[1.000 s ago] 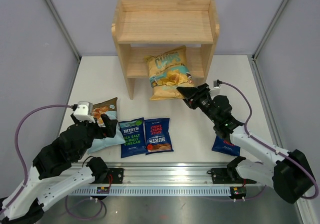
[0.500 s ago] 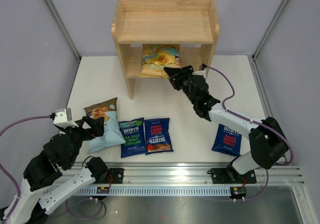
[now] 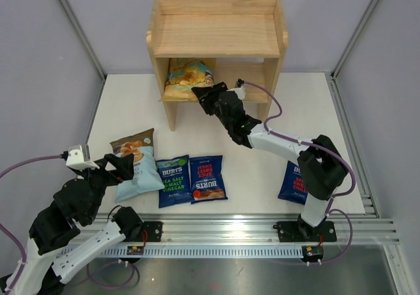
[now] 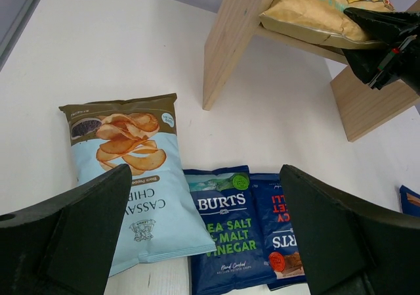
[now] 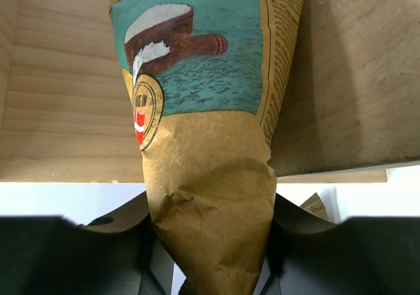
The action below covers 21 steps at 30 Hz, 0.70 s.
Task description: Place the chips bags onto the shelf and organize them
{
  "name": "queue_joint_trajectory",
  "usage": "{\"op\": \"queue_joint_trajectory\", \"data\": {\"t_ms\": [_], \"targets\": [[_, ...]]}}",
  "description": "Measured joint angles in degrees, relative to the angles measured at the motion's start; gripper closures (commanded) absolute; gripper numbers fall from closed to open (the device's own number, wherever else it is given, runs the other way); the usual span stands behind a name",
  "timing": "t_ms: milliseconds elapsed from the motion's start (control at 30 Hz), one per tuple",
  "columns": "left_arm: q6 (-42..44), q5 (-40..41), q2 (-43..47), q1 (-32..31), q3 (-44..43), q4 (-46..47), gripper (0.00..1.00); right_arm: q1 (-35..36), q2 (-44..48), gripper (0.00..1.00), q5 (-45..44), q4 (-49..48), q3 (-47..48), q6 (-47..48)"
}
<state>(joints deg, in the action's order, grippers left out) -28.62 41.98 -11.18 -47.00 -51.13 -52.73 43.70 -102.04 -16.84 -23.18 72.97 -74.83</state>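
At back of table (image 3: 125, 104), lower tier of shelf (image 3: 216, 35): yellow-and-teal bag (image 3: 187, 78) clamped in right gripper (image 3: 205, 92).

Right arm (image 3: 289, 144) stretched far forward and leftward, wrist level with lower tier, fingers closed tight on crumpled near end of bag; bag lying in left half of tier, close to left side panel. Left arm (image 3: 65, 209) folded back at near left corner, left gripper (image 3: 123, 169) spread wide, holding nothing, raised beside cassava bag (image 3: 136, 163). Flat on table just right of it, side by side: sea-salt BURTS bag (image 3: 173, 180) and spicy-chilli BURTS bag (image 3: 207, 177). Third BURTS bag (image 3: 295, 183) at near right, partly hidden behind right arm.
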Motion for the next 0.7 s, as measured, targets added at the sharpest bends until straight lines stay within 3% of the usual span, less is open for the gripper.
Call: {"op": "queue_joint_trajectory", "data": {"t_ms": [167,200,433,700], "targets": [[0.02,0.02,0.46,0.00,0.02,0.02,0.01,0.44,-0.70,0.67,-1.66,1.46,1.55,-0.20],[0.02,0.02,0.72,0.02,0.02,0.00,0.01,0.46,-0.96,0.58,-1.81,1.79,1.97,-0.26],[0.00,0.04,1.88,0.09,0.07,0.02,0.01,0.66,-1.14,0.38,-1.99,5.86,2.97,-0.85],[0.00,0.07,1.88,0.11,0.15,0.00,0.01,1.03,0.76,0.25,-1.62,15.39,4.33,0.70]]}}
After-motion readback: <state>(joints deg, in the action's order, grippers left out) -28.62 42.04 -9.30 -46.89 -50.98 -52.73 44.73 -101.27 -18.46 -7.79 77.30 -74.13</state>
